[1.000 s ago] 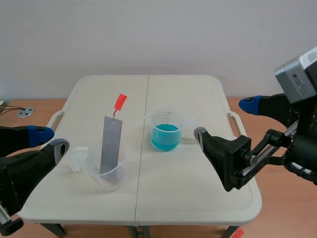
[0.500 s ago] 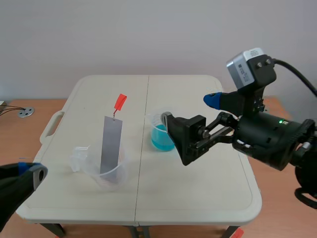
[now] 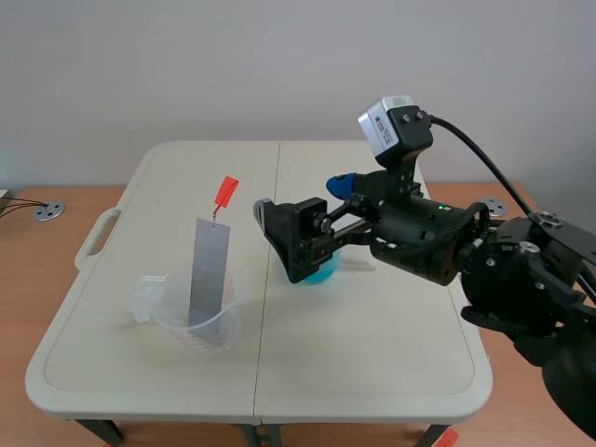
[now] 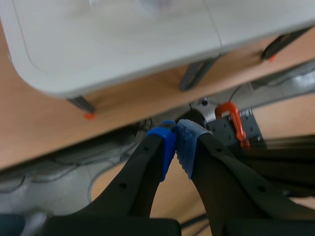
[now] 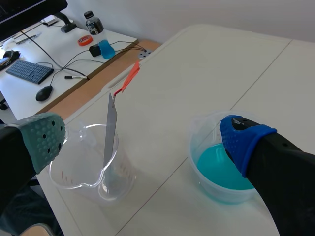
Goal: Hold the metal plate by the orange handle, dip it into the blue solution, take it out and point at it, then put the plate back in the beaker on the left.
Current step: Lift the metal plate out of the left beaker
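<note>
The grey metal plate (image 3: 209, 272) stands tilted in a clear beaker (image 3: 197, 328) on the table's left half, its orange handle (image 3: 224, 192) at the top. In the right wrist view the plate (image 5: 110, 132) and its orange handle (image 5: 129, 78) are ahead, between my spread fingers. A beaker of blue solution (image 5: 217, 169) sits under the blue-padded finger. My right gripper (image 3: 303, 197) is open above that blue beaker (image 3: 321, 270), a little right of the plate, and hides most of it. My left gripper (image 4: 176, 143) is shut on nothing, low beside the table's edge (image 4: 98, 69).
The white folding table (image 3: 372, 372) has a centre seam and side handles. In the right wrist view a side desk holds a keyboard (image 5: 29, 71), a mouse (image 5: 44, 92), a bottle (image 5: 92, 22) and cables. An orange clamp (image 4: 231, 118) and table legs lie below my left gripper.
My right arm has swung left across the table, from its right edge to above the blue beaker, still open. My left arm has dropped out of the scene view.
</note>
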